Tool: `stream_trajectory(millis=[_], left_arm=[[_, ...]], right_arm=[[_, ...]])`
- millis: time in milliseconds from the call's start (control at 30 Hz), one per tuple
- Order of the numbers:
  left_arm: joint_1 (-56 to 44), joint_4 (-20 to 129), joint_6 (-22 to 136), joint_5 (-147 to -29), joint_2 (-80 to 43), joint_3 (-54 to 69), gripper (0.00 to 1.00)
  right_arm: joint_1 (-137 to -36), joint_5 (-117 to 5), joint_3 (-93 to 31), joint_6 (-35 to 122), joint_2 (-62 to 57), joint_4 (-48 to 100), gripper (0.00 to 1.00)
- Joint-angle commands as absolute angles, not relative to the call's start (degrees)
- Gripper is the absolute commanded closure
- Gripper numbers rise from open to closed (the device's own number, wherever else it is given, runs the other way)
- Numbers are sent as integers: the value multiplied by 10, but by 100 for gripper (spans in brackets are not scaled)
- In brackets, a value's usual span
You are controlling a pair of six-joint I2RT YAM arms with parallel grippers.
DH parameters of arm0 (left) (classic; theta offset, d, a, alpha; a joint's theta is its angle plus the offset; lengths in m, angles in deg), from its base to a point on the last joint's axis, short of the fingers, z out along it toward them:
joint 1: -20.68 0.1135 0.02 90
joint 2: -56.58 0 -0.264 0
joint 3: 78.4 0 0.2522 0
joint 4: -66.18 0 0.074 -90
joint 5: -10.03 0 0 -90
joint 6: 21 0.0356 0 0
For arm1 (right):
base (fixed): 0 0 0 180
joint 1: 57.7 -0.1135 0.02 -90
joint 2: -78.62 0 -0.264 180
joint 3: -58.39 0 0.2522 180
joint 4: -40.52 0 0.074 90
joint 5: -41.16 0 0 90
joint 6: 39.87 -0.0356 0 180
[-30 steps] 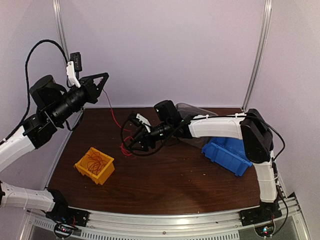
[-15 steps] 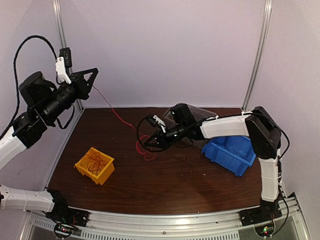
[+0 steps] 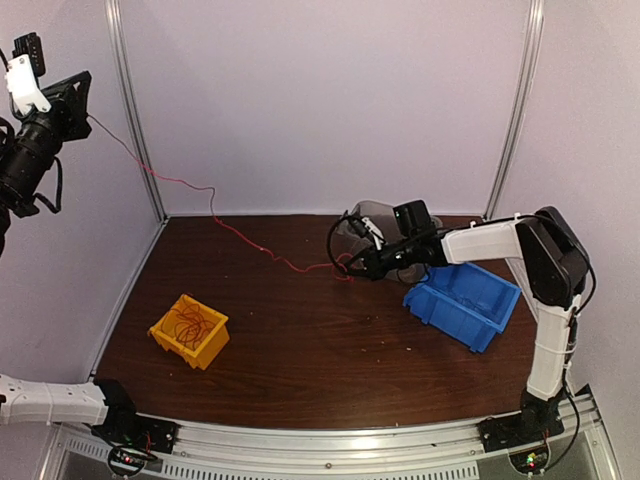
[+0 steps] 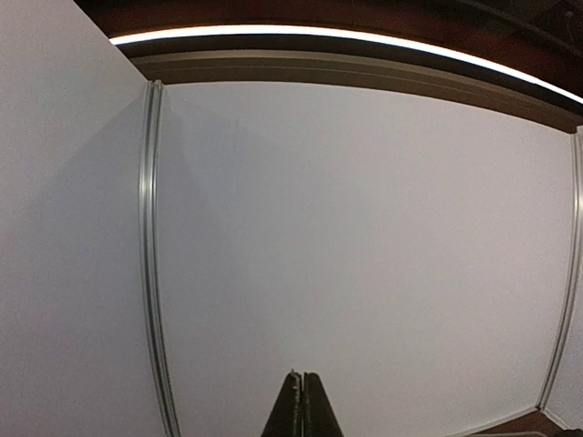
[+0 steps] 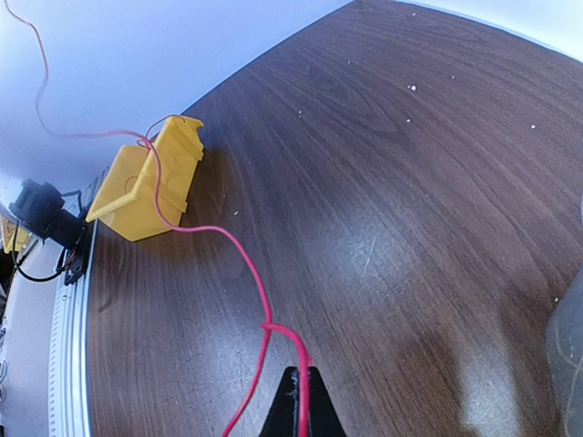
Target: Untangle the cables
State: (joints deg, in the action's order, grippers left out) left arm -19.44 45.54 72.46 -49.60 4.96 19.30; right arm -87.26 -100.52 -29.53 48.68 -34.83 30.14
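The thin red wire point(image 5: 253, 278) stretches over the brown tabletop point(image 3: 330, 350) between left gripper point(image 3: 84, 100) and right gripper point(image 3: 352, 262), jaws shut on it; more tangled wires point(image 3: 188, 325) wait in the yellow plastic bin point(image 3: 165, 333).

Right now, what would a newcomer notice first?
A red cable stretched through the air, from the left arm's shut jaws, high at far left, down to the right arm's shut jaws low over the table. The yellow bin at front left holds tangled wires.
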Motion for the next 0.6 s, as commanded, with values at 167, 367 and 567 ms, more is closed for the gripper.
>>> stream_trajectory(millis=[167,367,567], left_arm=[[-192,441,822,-420,29,241,100],[-192,342,774,-417,7,225,100],[-192,299,719,-391,26,189,100]], right_arm=[[-908,-1013,-323,510,-327,283,100],[-1002,-1011,-423,504,-357,248,100],[-1100,-995,-606,467,-475,216,100]])
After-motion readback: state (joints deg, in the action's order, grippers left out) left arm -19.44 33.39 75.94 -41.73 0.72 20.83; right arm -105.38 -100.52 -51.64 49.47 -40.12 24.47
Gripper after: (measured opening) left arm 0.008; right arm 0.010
